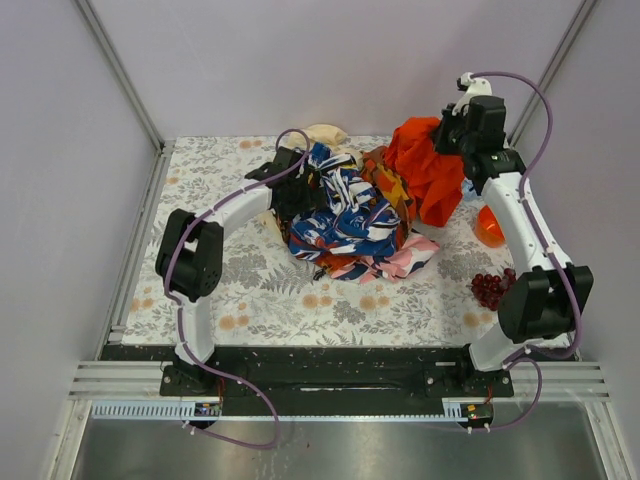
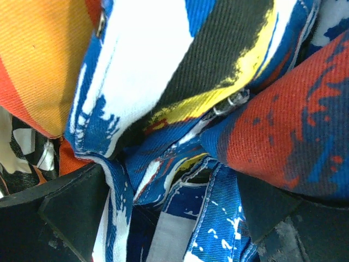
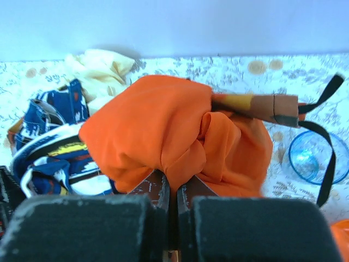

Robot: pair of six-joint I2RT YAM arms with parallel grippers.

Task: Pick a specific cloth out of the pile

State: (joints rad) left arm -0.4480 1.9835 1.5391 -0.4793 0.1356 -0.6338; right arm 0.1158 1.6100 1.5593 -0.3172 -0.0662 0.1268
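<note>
Standing wide-jawed amid blue print fabric [image 2: 218,229], the left gripper [image 1: 295,185] is sunk into the pile [image 1: 350,225] at its 10 o'clock side. Beyond, at the pile's 2 o'clock edge, the right gripper [image 3: 175,191] is clamped tight on the bunched orange-red cloth [image 3: 158,125].

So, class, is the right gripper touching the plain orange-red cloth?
Touching. The right wrist view shows the right gripper pinched shut on a fold of the orange-red cloth.

The tool [image 3: 173,192] has its jaws pressed together on a fold of the bunched cloth [image 3: 158,125]; the pile [image 3: 49,147] lies just left, a blue bowl [image 3: 313,158] right on the table [image 3: 218,68]
</note>
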